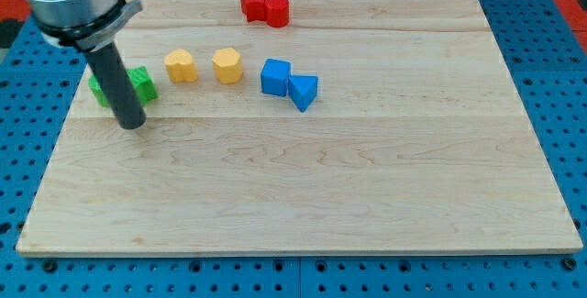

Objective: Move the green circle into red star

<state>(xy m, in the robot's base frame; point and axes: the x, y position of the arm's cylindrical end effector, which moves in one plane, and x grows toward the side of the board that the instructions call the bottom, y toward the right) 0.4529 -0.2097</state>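
The rod [117, 78] crosses in front of the green blocks [139, 84] in the frame's upper left, hiding their middle, so their shapes and whether there are one or two pieces cannot be told. The grey arm housing [69, 0] above is cut off by the top edge. My tip [133, 126] shows. At top centre, the two red blocks [264, 6] touch, and which one is the star is hard to tell.
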